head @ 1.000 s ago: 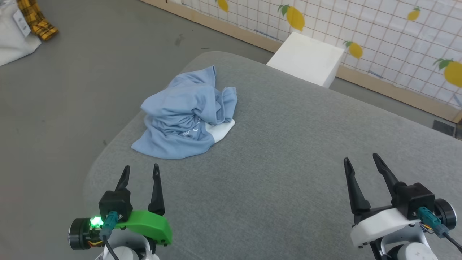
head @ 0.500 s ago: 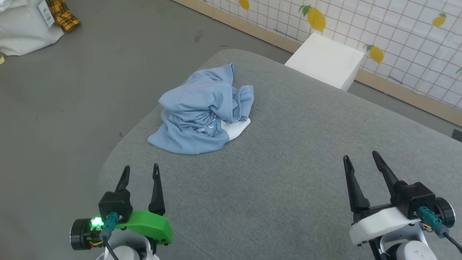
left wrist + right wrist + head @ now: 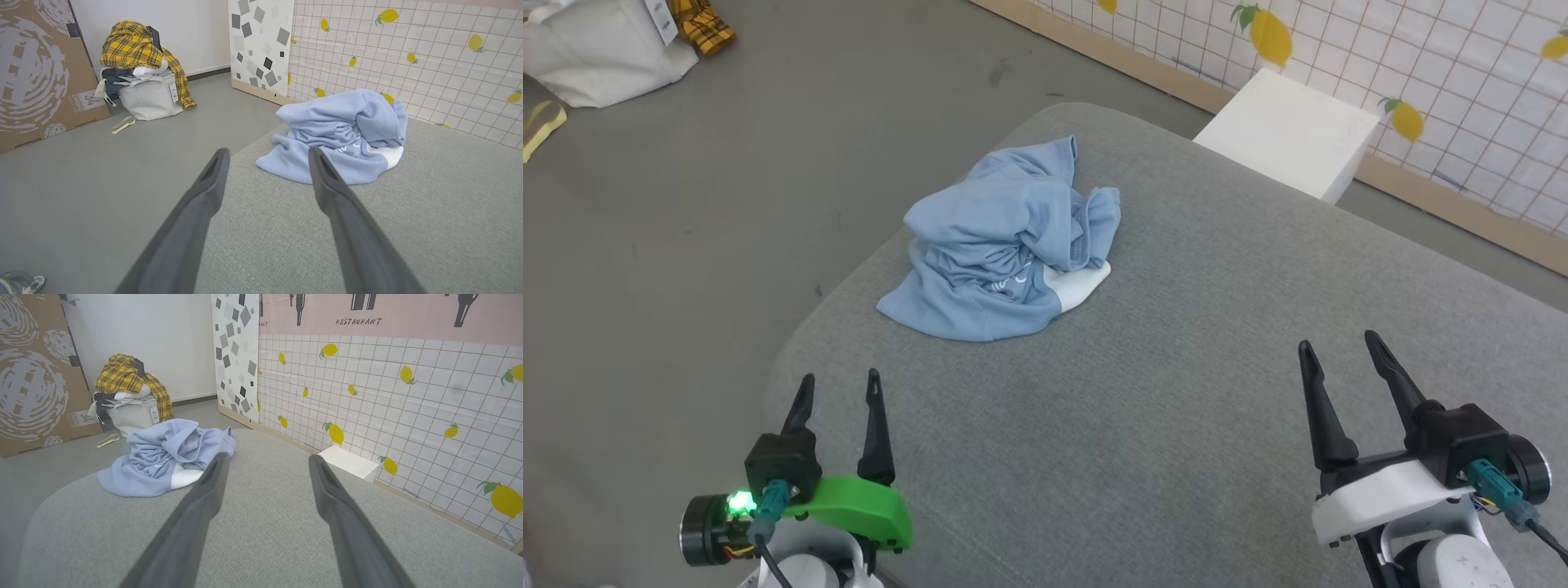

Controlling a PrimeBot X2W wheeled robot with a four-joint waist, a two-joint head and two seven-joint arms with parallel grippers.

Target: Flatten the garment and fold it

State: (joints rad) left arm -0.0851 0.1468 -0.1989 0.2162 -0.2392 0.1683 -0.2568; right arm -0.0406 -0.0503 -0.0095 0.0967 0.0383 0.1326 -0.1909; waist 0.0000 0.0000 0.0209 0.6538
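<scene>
Only the camera was shifted; the garment (image 3: pixel 1013 245) was left crumpled near the far left corner of the table (image 3: pixel 1176 425). The jaws of the left gripper (image 3: pixel 840 376) and right gripper (image 3: pixel 1338 339) were held wide, empty; flattening was not begun.

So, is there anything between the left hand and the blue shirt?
No, just bare grey table top lies between the left hand and the crumpled shirt; the head view shows it.
</scene>
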